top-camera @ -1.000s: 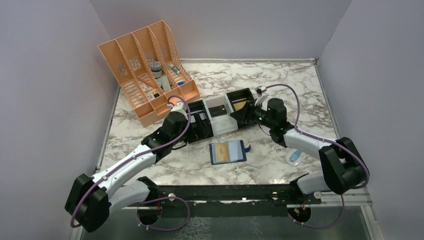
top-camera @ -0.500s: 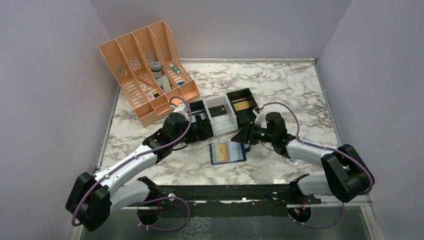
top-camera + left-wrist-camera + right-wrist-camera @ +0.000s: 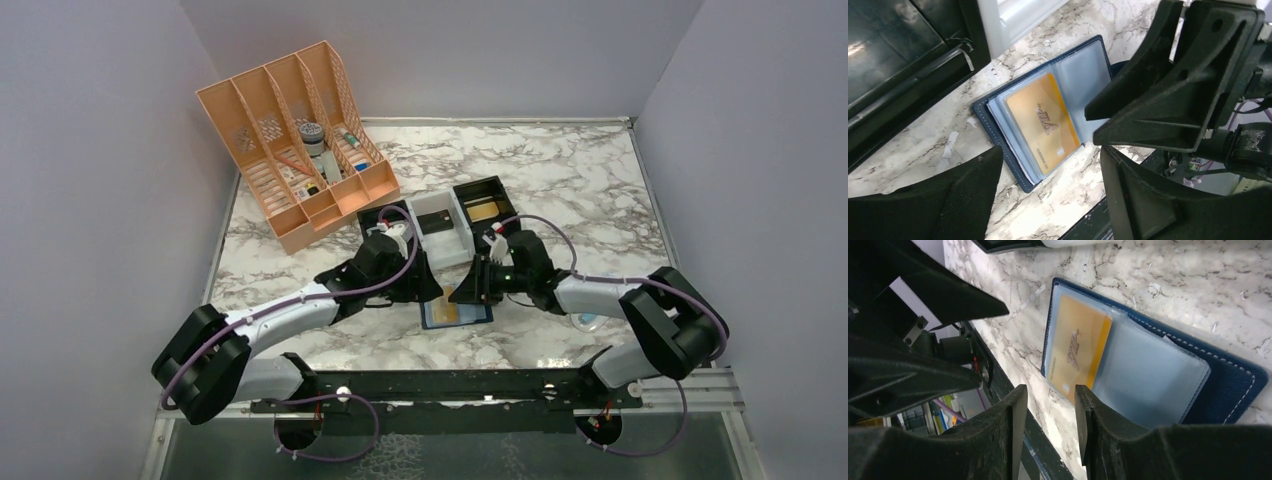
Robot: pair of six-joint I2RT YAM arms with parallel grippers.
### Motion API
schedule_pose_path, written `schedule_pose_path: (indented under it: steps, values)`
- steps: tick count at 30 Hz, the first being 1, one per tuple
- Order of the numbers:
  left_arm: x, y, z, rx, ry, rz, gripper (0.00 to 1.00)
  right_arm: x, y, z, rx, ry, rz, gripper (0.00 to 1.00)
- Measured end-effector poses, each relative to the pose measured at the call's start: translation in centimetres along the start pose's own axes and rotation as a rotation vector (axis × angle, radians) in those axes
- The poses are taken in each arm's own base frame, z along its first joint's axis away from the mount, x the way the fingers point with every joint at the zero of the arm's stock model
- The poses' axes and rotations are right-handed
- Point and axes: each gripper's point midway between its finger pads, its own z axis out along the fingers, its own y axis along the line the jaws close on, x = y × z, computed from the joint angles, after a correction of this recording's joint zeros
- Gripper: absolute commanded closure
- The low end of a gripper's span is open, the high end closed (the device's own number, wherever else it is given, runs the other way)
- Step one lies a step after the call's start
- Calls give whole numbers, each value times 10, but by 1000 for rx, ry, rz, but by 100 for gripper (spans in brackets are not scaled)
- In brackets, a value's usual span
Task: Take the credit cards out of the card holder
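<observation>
The card holder (image 3: 470,316) lies open on the marble, a navy bifold with blue-grey pockets (image 3: 1083,70). One gold-tan credit card (image 3: 1044,122) sits in its left pocket, also plain in the right wrist view as the credit card (image 3: 1078,347) inside the card holder (image 3: 1228,385). My left gripper (image 3: 425,287) hovers just over the holder's left edge, open (image 3: 1050,192), with nothing between its fingers. My right gripper (image 3: 476,285) hovers over the holder's right half. It is open with a narrow gap (image 3: 1048,415) and holds nothing. Both tips nearly meet above the holder.
Black and white box trays (image 3: 440,225) stand just behind the holder, and a tan card lies in the right black tray (image 3: 482,211). An orange file rack (image 3: 295,140) fills the back left. A clear object (image 3: 590,318) lies by the right arm. A black rail (image 3: 450,385) runs along the near edge.
Both grippers have come off the trays and moved toward me and each other, down over the open card holder. The left jaws have narrowed somewhat.
</observation>
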Motion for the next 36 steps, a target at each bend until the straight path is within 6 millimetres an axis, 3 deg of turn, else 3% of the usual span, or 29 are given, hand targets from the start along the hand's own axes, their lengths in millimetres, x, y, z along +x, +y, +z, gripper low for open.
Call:
schedule_pose_path:
  steps: [6, 19, 29, 36]
  values:
    - [2, -5, 5, 4, 14, 8, 41, -5, -4, 8, 20, 10, 14, 64]
    - [7, -3, 15, -11, 42, 12, 42, -1, -28, 16, 105, 23, 49, 70]
    - [19, 1, 23, -20, 86, 20, 52, 12, -37, 7, 128, 29, 39, 74]
    - [31, -10, 34, 0, 135, 58, 55, 20, -38, 0, 127, 30, 34, 74]
